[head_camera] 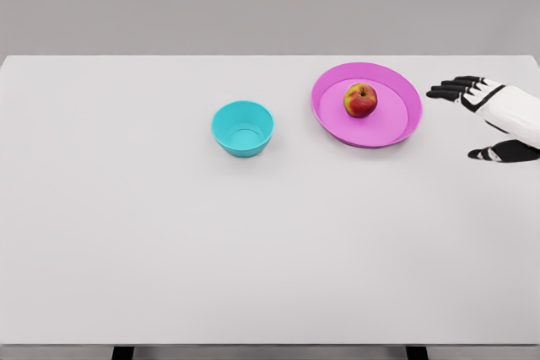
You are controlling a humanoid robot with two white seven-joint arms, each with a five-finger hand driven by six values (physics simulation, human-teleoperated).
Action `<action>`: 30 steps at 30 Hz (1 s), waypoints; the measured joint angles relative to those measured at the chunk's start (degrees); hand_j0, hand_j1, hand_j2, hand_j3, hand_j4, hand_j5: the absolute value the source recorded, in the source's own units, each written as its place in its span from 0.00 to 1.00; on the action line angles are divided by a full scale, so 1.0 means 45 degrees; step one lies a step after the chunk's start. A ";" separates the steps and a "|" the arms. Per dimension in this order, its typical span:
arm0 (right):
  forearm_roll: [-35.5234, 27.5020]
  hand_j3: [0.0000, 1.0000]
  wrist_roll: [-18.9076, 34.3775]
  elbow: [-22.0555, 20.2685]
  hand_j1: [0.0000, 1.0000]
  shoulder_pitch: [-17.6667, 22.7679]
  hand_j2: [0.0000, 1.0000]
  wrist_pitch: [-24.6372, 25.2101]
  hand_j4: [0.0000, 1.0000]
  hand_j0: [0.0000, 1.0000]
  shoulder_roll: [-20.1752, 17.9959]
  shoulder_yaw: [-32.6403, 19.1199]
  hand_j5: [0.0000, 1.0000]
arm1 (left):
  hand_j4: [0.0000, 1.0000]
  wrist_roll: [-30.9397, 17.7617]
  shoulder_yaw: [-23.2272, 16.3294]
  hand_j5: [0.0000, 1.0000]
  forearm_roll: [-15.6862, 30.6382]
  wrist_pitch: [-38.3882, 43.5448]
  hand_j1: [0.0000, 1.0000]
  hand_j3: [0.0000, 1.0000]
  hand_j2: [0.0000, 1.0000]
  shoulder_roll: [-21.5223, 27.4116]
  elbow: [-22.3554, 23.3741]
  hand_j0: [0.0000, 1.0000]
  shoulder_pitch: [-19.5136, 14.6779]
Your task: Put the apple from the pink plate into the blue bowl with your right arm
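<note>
A red and yellow apple [360, 100] sits upright in the middle of the pink plate [329, 120] at the back right of the table. Left of the plate stands the empty blue bowl [243, 127]. My right hand [460, 120] comes in from the right edge, just right of the plate and apart from it. Its black-tipped fingers [447, 90] are spread and point left toward the plate, with the thumb lower down, and it holds nothing. The left arm does not show.
The white table [169, 250] fills most of the view; its far edge runs behind the plate and its front edge lies near the bottom of the picture. A grey wall stands behind.
</note>
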 measured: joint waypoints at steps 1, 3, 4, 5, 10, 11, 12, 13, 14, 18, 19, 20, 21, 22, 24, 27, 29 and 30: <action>-0.0004 1.00 0.0001 -0.0004 1.00 -0.0039 1.00 0.0000 1.00 1.00 0.0001 0.0005 1.00 | 1.00 0.0000 0.0000 1.00 0.0000 0.0000 1.00 1.00 1.00 0.0000 0.0000 1.00 0.0000; -0.0027 1.00 -0.0008 0.0155 1.00 -0.0059 1.00 0.0000 1.00 1.00 0.0022 -0.0026 1.00 | 1.00 0.0000 0.0000 1.00 0.0000 0.0000 1.00 1.00 1.00 0.0000 0.0000 1.00 0.0000; -0.0038 1.00 -0.0009 0.0433 1.00 -0.0449 1.00 0.0002 1.00 1.00 0.0050 -0.0050 1.00 | 1.00 0.0000 0.0000 1.00 -0.0001 0.0000 1.00 1.00 1.00 0.0000 0.0002 1.00 0.0000; 0.0034 1.00 0.0022 0.0758 1.00 -0.1005 1.00 -0.0006 1.00 1.00 0.0150 -0.0038 1.00 | 1.00 0.0000 0.0000 1.00 0.0001 0.0001 1.00 1.00 1.00 0.0000 -0.0003 1.00 -0.0002; -0.0005 1.00 0.3755 0.2030 1.00 -0.3553 1.00 0.0000 1.00 1.00 0.0866 0.0205 1.00 | 1.00 0.0001 0.0000 1.00 0.0001 -0.0001 1.00 1.00 1.00 0.0000 -0.0002 1.00 0.0001; 0.0002 1.00 0.4333 0.2309 1.00 -0.4535 1.00 -0.0002 1.00 1.00 0.1086 0.0483 1.00 | 1.00 0.0000 -0.0002 1.00 0.0001 0.0000 1.00 1.00 1.00 0.0000 -0.0003 1.00 -0.0001; -0.0046 1.00 0.4738 0.2734 1.00 -0.5563 1.00 0.0017 1.00 1.00 0.1392 0.0918 1.00 | 1.00 0.0001 -0.0001 1.00 0.0001 -0.0001 1.00 1.00 1.00 0.0000 0.0000 1.00 0.0001; -0.0045 1.00 0.5031 0.3276 1.00 -0.6289 1.00 0.0020 1.00 1.00 0.1737 0.1443 1.00 | 1.00 0.0001 -0.0001 1.00 -0.0001 -0.0001 1.00 1.00 1.00 0.0001 0.0003 1.00 0.0000; -0.0011 1.00 0.5245 0.3757 1.00 -0.6562 1.00 0.0006 1.00 1.00 0.2044 0.1905 1.00 | 1.00 0.0001 -0.0001 1.00 -0.0001 -0.0001 1.00 1.00 1.00 0.0000 0.0002 1.00 0.0000; 0.0101 1.00 0.5641 0.5583 1.00 -0.8437 1.00 -0.0003 1.00 1.00 0.3326 0.3445 1.00 | 1.00 0.0001 0.0000 1.00 0.0000 -0.0001 1.00 1.00 1.00 0.0000 0.0001 1.00 0.0000; 0.0219 1.00 0.5682 0.5996 1.00 -0.8730 1.00 -0.0007 1.00 1.00 0.3664 0.3734 1.00 | 1.00 0.0001 0.0000 1.00 0.0000 -0.0001 1.00 1.00 1.00 0.0000 0.0001 1.00 0.0000; 0.0340 1.00 0.5711 0.6407 1.00 -0.8925 1.00 -0.0010 1.00 1.00 0.3999 0.3950 1.00 | 1.00 0.0001 0.0000 1.00 0.0000 0.0000 1.00 1.00 1.00 0.0000 0.0001 1.00 0.0000; 0.0478 1.00 0.5731 0.6795 1.00 -0.9238 1.00 -0.0010 1.00 1.00 0.4308 0.4163 1.00 | 1.00 0.0001 0.0000 1.00 -0.0002 0.0000 1.00 1.00 1.00 0.0000 0.0001 1.00 0.0000; 0.0673 1.00 0.5747 0.7218 1.00 -0.9433 1.00 -0.0011 1.00 1.00 0.4656 0.4354 1.00 | 1.00 0.0001 0.0000 1.00 -0.0001 0.0000 1.00 1.00 1.00 0.0000 0.0001 1.00 0.0000; 0.1112 1.00 0.5765 0.8133 1.00 -0.9804 1.00 -0.0014 1.00 1.00 0.5345 0.4644 1.00 | 1.00 0.0001 0.0000 1.00 -0.0001 0.0000 1.00 1.00 1.00 0.0000 0.0001 1.00 0.0000; 0.1447 1.00 0.5779 0.9166 1.00 -1.0020 1.00 -0.0023 1.00 1.00 0.6038 0.5195 1.00 | 1.00 0.0000 0.0000 1.00 0.0000 0.0000 1.00 1.00 1.00 0.0000 0.0000 1.00 0.0000; 0.1551 1.00 0.5783 0.9498 1.00 -1.0020 1.00 -0.0026 1.00 1.00 0.6269 0.5393 1.00 | 1.00 0.0000 0.0000 1.00 0.0000 0.0000 1.00 1.00 1.00 0.0000 -0.0001 1.00 0.0000; 0.1589 1.00 0.5784 0.9604 1.00 -1.0020 1.00 -0.0026 1.00 1.00 0.6368 0.5478 1.00 | 1.00 0.0000 0.0001 1.00 0.0000 0.0000 1.00 1.00 1.00 0.0000 -0.0001 1.00 0.0000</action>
